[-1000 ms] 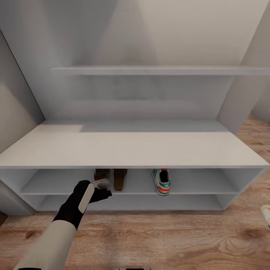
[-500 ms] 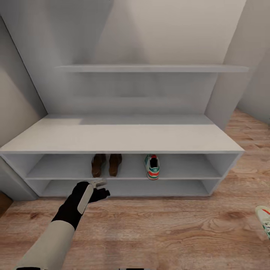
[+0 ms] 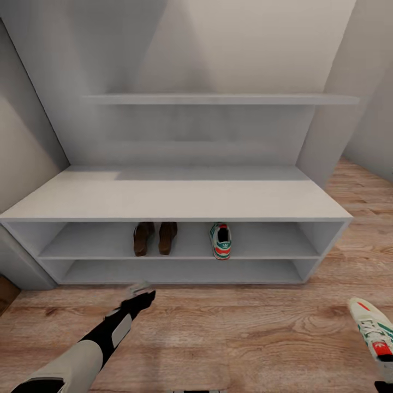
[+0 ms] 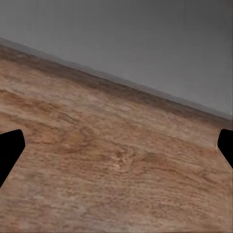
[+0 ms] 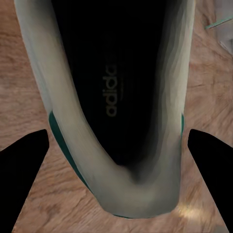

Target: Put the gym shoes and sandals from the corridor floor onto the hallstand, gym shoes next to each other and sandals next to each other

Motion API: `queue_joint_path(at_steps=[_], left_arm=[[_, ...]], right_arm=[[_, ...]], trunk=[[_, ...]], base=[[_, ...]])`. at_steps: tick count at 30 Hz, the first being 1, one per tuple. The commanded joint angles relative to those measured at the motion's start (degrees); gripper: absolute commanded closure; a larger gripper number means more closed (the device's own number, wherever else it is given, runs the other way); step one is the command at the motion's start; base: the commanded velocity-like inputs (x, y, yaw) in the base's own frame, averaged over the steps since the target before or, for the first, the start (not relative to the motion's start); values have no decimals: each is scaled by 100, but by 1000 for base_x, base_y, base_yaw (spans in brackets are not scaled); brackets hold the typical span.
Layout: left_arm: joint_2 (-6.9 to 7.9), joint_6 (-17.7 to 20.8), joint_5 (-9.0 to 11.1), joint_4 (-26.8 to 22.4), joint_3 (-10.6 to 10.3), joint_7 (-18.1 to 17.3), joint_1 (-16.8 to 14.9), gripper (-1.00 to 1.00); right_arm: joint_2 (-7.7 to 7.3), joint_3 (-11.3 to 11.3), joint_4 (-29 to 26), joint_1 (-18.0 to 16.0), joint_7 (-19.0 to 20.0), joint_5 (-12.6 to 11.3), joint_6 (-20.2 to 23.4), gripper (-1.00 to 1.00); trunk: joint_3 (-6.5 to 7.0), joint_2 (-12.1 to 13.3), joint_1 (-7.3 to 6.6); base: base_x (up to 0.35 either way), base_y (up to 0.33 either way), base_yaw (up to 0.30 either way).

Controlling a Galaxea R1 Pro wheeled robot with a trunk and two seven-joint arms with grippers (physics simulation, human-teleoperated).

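Read "adidas" on the dark insole of the second gym shoe (image 5: pixel 116 97), seen close between the right gripper's (image 5: pixel 116 150) spread black fingertips (image 5: pixel 22 165); grip on it not discernible. Left gripper (image 3: pixel 139 292) hung at 7 o'clock over the corridor floor (image 3: pixel 229 327), wide open, holding nothing. On the hallstand (image 3: pixel 174 199), upper shelf: two sandals (image 3: pixel 154 238) side by side, one gym shoe (image 3: pixel 220 240) just right. At 4 o'clock, second shoe at frame edge.
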Motion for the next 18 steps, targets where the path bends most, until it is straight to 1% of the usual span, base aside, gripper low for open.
queue_joint_path(at_steps=[1, 2, 3, 4, 6, 7, 8, 9, 10, 11, 12, 14, 15, 18], left_arm=[[2, -82, -4, 52, 0, -150, -4, -100], [4, -174, -92, 122, -5, -340, -4, -100], [5, -207, -129, 149, -6, -409, -4, -100], [1, -256, -183, 187, -18, -508, -4, -100], [-2, -288, -222, 212, -52, -574, -4, -100], [-5, -310, -267, 228, -121, -625, -4, -100], [-6, -318, -291, 233, -164, -665, -4, -100], [-7, -330, -331, 243, -259, -802, -4, -100], [-6, -342, -397, 262, -437, -1366, -4, -100], [-5, -343, -409, 271, -465, -1507, -4, -100], [-3, -349, -427, 316, -504, -1714, -4, -100], [11, -354, -442, 379, -542, -1894, -4, -100], [47, -356, -448, 404, -556, -1962, -4, -100], [111, -390, -454, 433, -572, -2033, -4, -100]], right_arm=[[12, 9, 4, -8, -17, 5, -61, 100], [82, 11, -58, -8, -15, 5, -139, 100], [129, 11, -102, -8, -15, 5, -170, 100], [250, 12, -252, -8, -14, 5, -214, 100], [370, 11, -434, -8, -14, 3, -243, 100], [485, 11, -610, -8, -12, 1, -262, 100], [541, 11, -689, -8, -10, 1, -270, 100], [642, 11, -824, -8, -3, -4, -285, 100], [855, 9, -1051, -8, 168, -22, -381, 100], [910, 7, -1093, -8, 250, -25, -409, 100], [1017, 5, -1157, -8, 421, -29, -450, 100], [1117, 3, -1211, -8, 574, -32, -485, 100], [1153, 3, -1232, -8, 634, -30, -501, 100], [1190, 2, -1254, -8, 698, -28, -522, 100]], trunk=[[-4, -2, -1], [-4, -2, -1], [-4, -2, -1], [-4, -2, -1], [-4, -2, -1], [-4, -2, -1], [-4, -2, -1], [-4, -2, -1], [-4, -2, -1], [-4, -2, -1], [-4, -2, -1], [-4, -2, -1], [-4, -2, -1], [-4, -2, -1]], base=[[-2, 0, 0], [-1, 0, 0], [0, 0, 0], [0, 0, 0], [0, 0, 0], [0, 0, 0], [0, 0, 0], [0, 0, 0], [-5, 0, 0], [-18, 0, 0], [-83, 0, 0], [-169, 0, 0], [-260, 0, 0], [-294, 0, 0]])
